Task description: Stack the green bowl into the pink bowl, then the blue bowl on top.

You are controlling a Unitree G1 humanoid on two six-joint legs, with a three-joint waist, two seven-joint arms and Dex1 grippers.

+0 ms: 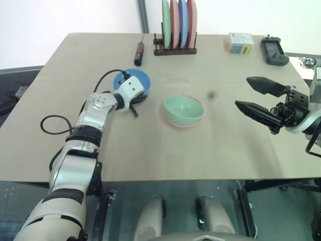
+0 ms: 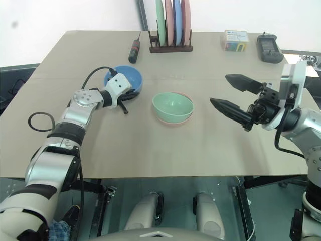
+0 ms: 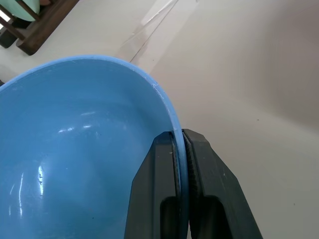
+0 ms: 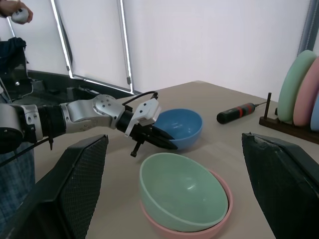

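Note:
The green bowl [image 1: 183, 109] sits nested inside the pink bowl [image 1: 183, 124] at the table's middle; only the pink rim shows beneath it. To their left stands the blue bowl [image 1: 135, 78], still on the table. My left gripper [image 3: 178, 135] is shut on the blue bowl's [image 3: 75, 149] near right rim, one finger inside and one outside. My right gripper [image 1: 242, 92] hovers open to the right of the stacked pair, above the table, with nothing between its fingers [image 4: 82, 184].
A wooden rack of upright plates [image 1: 175, 27] stands at the back edge, with a screwdriver [image 1: 139, 51] to its left. A colourful box [image 1: 239, 42] and a black device [image 1: 274, 51] lie at the back right. A black cable [image 1: 50, 125] loops beside my left arm.

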